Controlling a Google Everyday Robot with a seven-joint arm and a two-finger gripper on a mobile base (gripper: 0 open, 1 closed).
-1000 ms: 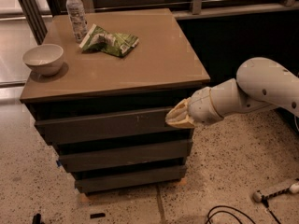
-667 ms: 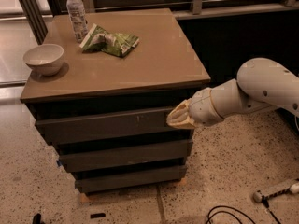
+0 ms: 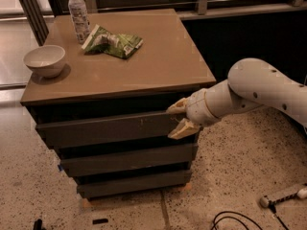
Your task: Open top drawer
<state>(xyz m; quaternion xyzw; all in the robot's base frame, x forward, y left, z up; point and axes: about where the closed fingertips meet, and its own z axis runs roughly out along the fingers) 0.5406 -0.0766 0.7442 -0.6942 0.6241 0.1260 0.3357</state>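
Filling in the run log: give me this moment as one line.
task: open top drawer | gripper: open, at right end of drawer front | drawer: not visibly pulled out

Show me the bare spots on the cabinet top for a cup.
Bare: the right half of the cabinet top, from the snack bag to the right edge, and the front strip right of the bowl. Crowded: the left side, with bottle, bag and bowl. The gripper is at the top drawer's right end.

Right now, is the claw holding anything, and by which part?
Nothing clearly held. The claw is open at the right end of the top drawer, one finger by its upper edge, one by its lower; contact cannot be told.
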